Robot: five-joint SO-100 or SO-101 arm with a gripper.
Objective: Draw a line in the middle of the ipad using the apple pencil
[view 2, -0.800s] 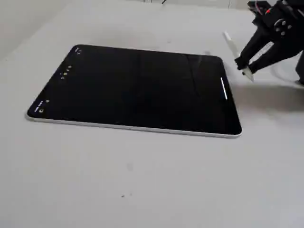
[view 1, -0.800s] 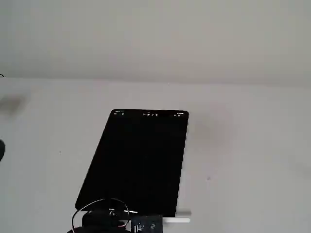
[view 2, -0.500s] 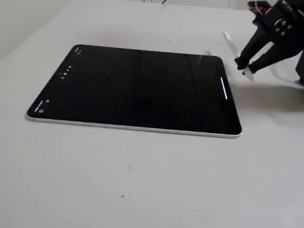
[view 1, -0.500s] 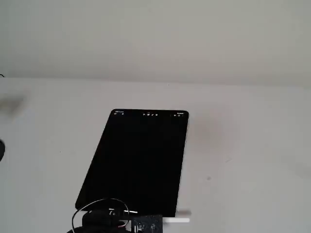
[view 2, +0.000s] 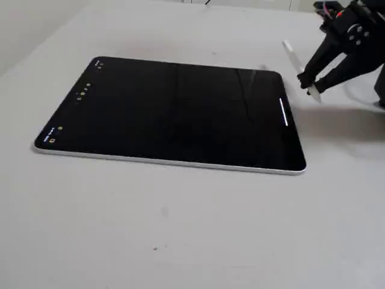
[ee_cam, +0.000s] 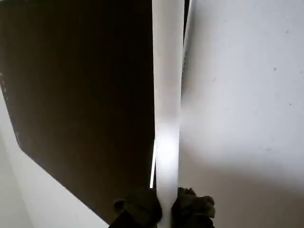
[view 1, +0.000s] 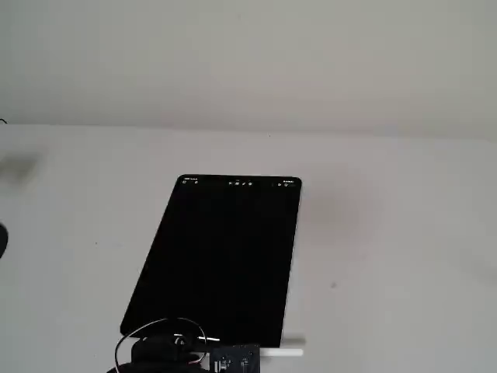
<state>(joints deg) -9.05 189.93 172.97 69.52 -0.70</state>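
Note:
The iPad (view 1: 221, 256) lies flat on the white table, its screen dark, with small icons along its far edge. It also shows in the other fixed view (view 2: 174, 111) and in the wrist view (ee_cam: 80, 95). My gripper (view 2: 310, 84) is shut on the white Apple Pencil (view 2: 295, 60) just off the iPad's short edge, at the right of that fixed view. In the wrist view the dark fingers (ee_cam: 190, 206) of my gripper (ee_cam: 164, 206) clamp the pencil (ee_cam: 167, 95), which runs along the iPad's edge. A short bright streak (view 2: 283, 112) shows on the screen near that edge.
The bare white table (view 2: 180, 229) surrounds the iPad on all sides. The arm's black body and cables (view 1: 167, 350) sit at the bottom edge of the fixed view from behind the arm. A pale wall (view 1: 248, 62) rises behind the table.

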